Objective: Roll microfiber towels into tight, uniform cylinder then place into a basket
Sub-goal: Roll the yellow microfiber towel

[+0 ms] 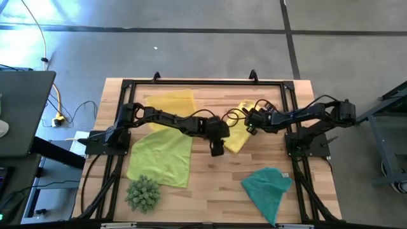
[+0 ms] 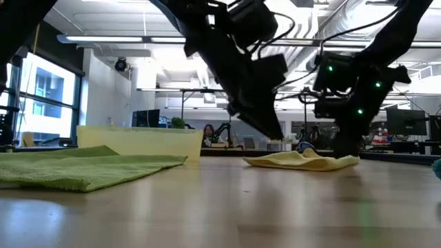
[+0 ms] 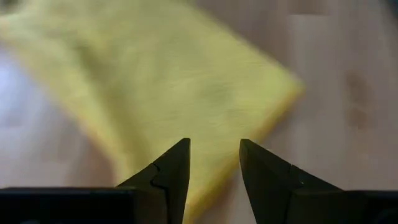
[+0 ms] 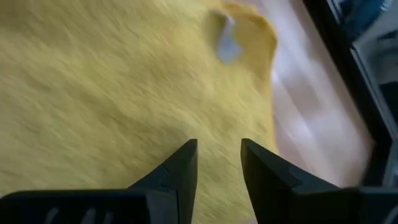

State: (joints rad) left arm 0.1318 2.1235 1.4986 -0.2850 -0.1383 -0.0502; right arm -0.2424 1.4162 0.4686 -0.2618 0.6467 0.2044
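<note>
The bright yellow towel (image 1: 238,138) lies crumpled flat on the wood near the table's middle. My left gripper (image 3: 214,143) hovers open just above its near-left part, and in the low view its fingers (image 2: 274,131) are clear of the cloth. My right gripper (image 4: 219,144) stands open over the towel's far right part (image 1: 250,126), fingers pointing steeply down. The lime green towel (image 1: 162,156) lies spread flat at the left. The teal towel (image 1: 267,187) lies bunched at the near right. The yellow basket (image 1: 170,102) stands at the far left. My right gripper's fingertips (image 2: 343,150) come down to the top of the yellow towel's far right part (image 2: 324,161) from above, slanting. Whether they touch the cloth cannot be told. Nothing shows between the fingers.
A spiky green ball (image 1: 143,194) sits at the near left corner. A black frame (image 1: 191,83) runs round the table's edges. Bare wood (image 1: 216,184) lies between the lime and teal towels.
</note>
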